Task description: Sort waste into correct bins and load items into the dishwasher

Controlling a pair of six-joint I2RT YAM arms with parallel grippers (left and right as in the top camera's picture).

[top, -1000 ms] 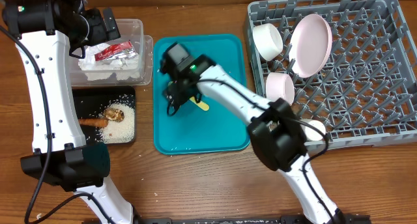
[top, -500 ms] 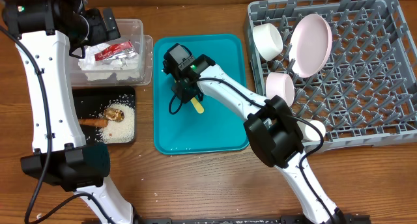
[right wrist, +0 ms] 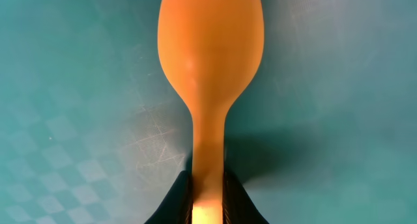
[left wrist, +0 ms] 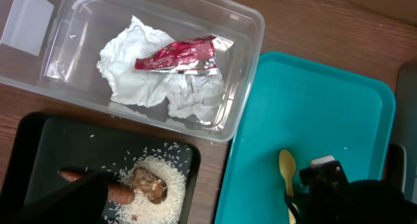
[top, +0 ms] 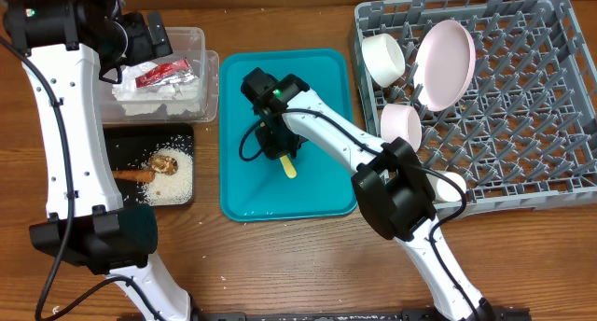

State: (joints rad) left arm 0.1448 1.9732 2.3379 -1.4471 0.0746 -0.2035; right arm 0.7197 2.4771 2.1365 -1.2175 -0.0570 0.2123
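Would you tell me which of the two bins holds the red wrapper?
The clear tub, with the wrapper lying on the napkin; the black tray holds rice and carrot.

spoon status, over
Right hand shut on spoon handle, at the teal tray. Left hand by the clear tub, grip unclear. Nothing seen between tray and grey rack.

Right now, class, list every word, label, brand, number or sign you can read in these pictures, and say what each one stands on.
No text can be read in any view.
Wrapper: its print is too blurred to read.
White patch on the tub: no legible text.
Spoon: plain, no marks.
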